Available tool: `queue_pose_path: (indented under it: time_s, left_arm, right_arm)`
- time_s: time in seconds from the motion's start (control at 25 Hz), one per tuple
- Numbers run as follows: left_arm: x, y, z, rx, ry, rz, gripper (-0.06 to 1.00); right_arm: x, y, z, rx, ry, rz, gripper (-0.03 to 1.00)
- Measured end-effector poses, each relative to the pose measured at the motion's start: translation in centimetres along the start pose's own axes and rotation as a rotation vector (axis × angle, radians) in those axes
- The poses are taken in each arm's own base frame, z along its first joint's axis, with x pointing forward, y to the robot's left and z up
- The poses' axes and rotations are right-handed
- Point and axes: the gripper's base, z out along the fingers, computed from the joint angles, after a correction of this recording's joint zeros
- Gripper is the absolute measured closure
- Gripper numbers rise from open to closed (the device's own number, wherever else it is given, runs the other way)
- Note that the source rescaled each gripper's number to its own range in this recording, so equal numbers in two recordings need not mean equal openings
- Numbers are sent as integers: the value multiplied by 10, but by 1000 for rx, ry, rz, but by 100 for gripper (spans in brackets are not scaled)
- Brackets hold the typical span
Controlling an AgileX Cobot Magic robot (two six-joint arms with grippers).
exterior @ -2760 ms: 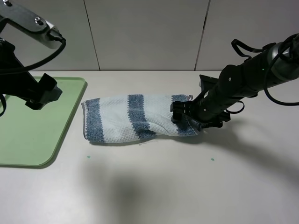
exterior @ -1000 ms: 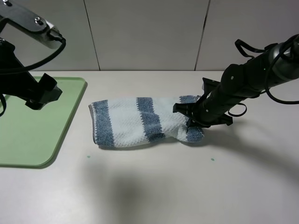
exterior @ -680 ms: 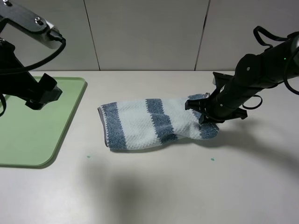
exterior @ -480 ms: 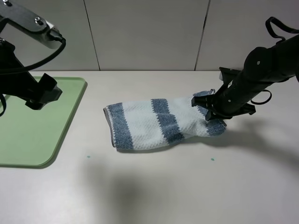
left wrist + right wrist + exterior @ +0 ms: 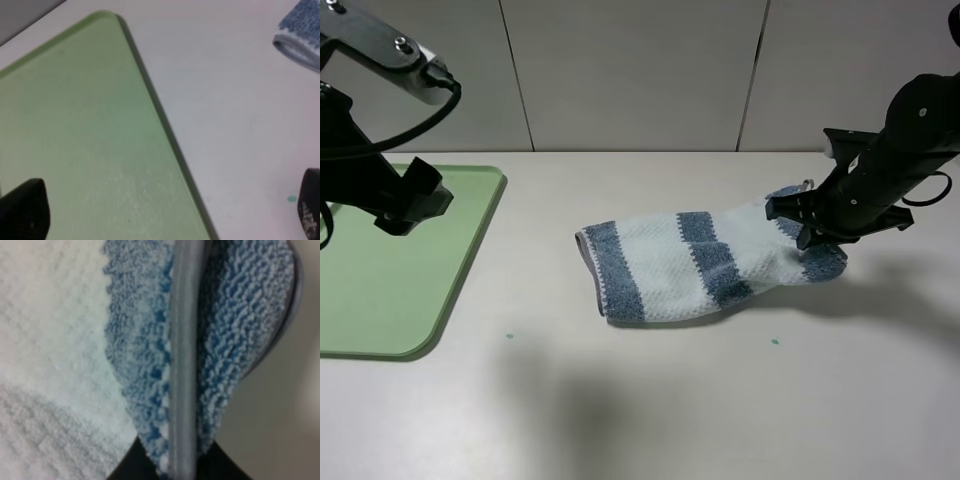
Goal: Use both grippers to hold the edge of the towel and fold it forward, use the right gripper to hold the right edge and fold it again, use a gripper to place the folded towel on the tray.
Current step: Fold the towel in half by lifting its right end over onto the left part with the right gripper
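Two limp layers of striped towel (image 5: 700, 265) on the worktop (image 5: 650, 400), well apart from the tray (image 5: 380, 290). Soft, light, floppy: grip at the hemmed right edge (image 5: 185, 340), clamped between fingers of right gripper (image 5: 804, 226). Fingers of left gripper (image 5: 415, 197) spread wide over tray.

Folded blue-and-white striped towel (image 5: 690, 265) lies (right end clamped by the right hand (image 5: 807, 230)) well apart from the light-green tray (image 5: 380, 280).

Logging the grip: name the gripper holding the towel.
The right gripper, shut on the towel at its right end; the left gripper hangs open above the tray.
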Motion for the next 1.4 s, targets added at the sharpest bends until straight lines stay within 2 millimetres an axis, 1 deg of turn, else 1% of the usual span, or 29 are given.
queue_pose_path:
  time_s: [0.36, 0.52, 0.84, 0.92, 1.04, 1.4]
  left_arm:
    - [0, 0, 0, 0, 0, 0, -5]
    - [0, 0, 0, 0, 0, 0, -5]
    - [0, 0, 0, 0, 0, 0, -5]
    - [0, 0, 0, 0, 0, 0, -5]
    - [0, 0, 0, 0, 0, 0, -5]
    - [0, 0, 0, 0, 0, 0, -5]
  right_arm:
    - [-1, -17, -5, 61, 20, -36, 89]
    - [-4, -28, -14, 84, 6, -34, 89]
    - [-5, -31, -32, 101, -26, -54, 89]
    - [-5, -30, -35, 103, -24, -59, 89]
    - [-2, -23, -37, 96, -14, -82, 89]
    - [8, 14, -36, 44, -5, -152, 89]
